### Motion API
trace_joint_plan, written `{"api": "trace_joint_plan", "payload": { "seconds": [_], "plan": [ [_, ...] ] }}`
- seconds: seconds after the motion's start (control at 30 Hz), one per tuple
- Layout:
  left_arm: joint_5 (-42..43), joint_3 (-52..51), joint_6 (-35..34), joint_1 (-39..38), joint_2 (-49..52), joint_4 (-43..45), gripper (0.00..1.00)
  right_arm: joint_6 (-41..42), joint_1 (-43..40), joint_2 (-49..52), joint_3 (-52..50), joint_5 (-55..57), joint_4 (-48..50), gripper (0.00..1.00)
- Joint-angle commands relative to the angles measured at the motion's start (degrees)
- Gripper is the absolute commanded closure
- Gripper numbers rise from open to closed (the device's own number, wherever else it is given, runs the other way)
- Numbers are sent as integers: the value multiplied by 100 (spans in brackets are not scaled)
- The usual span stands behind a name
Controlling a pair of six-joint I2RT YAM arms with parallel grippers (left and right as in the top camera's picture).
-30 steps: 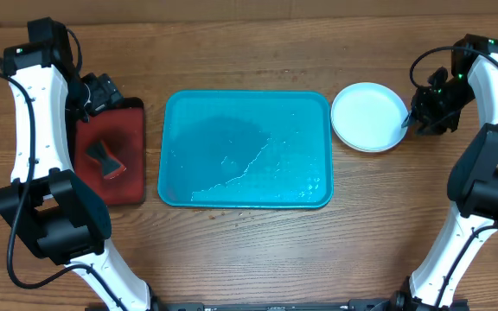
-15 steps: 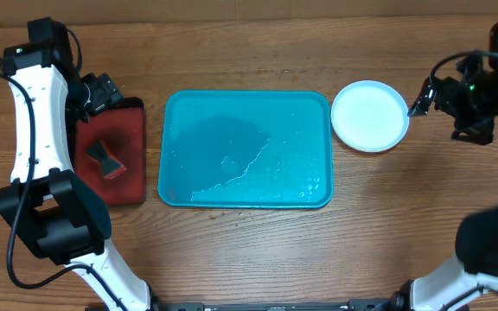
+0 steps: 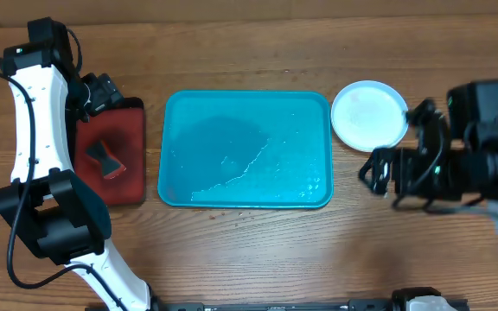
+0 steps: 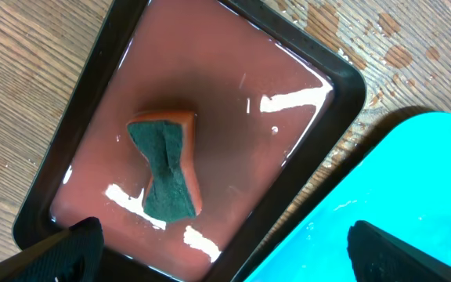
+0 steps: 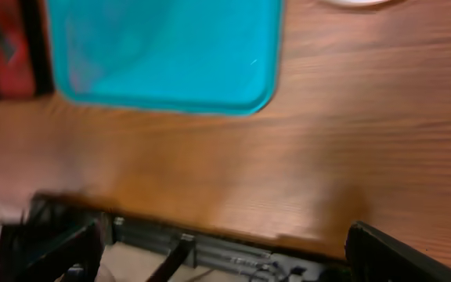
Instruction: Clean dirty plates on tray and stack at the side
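Observation:
The teal tray (image 3: 245, 149) lies mid-table, wet and holding no plates; it also shows in the left wrist view (image 4: 402, 196) and the right wrist view (image 5: 163, 47). A white plate (image 3: 369, 115) sits on the wood just right of the tray; whether other plates lie under it I cannot tell. My right gripper (image 3: 373, 170) hovers open and blurred in front of the plate, apart from it, holding nothing (image 5: 225, 258). My left gripper (image 3: 102, 92) stands open over the red tray's far end (image 4: 225, 266), also holding nothing.
A red black-rimmed tray (image 3: 111, 186) left of the teal tray holds shallow liquid and a green-and-orange sponge (image 4: 163, 176). In the right wrist view the table's front edge (image 5: 210, 227) and the frame below it show.
My right gripper has let go at the plate's right rim, opened, and swung toward the table's front. The plate stays put. The left arm has not moved.

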Motion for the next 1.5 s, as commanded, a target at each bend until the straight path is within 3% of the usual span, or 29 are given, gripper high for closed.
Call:
{"api": "trace_joint_plan", "payload": {
  "seconds": [0.0,0.8,0.93,1.23,1.47],
  "plan": [
    [46,48,50,31,-61,0,0,17,195,-297,-203,-350,31,0],
    [46,48,50,31,-61,0,0,-9,197,-608,-525,-278,341,0],
    [46,48,50,31,-61,0,0,-2,197,-1408,-1399,-304,1178,0],
    [46,48,50,31,-61,0,0,-7,197,-4345,-4282,-323,4376,0],
    [46,46,50,31,-61,0,0,-2,219,-5845,-5991,-326,5882,0]
  ]
}}
